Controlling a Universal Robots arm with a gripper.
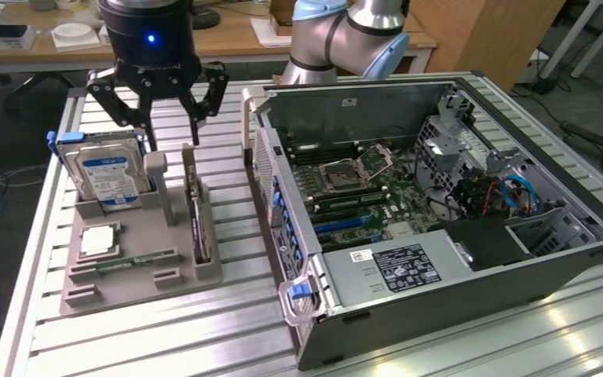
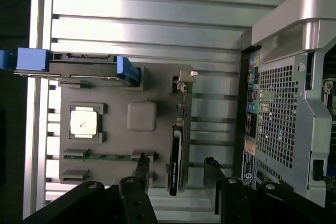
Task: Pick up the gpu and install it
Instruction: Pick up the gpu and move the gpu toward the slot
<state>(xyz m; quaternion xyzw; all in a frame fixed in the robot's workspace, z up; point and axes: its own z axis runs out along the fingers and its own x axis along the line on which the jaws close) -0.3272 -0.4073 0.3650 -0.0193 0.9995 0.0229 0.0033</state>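
On the exterior view's left, the hard drive stands just beside the gpu, both on edge in the grey holder. The gripper hangs over the card, fingers spread and empty, so I judge this the pick-up approach. Grasping calls for straddling the thin top edge squarely. Rightward, the open computer case crowds the holder.
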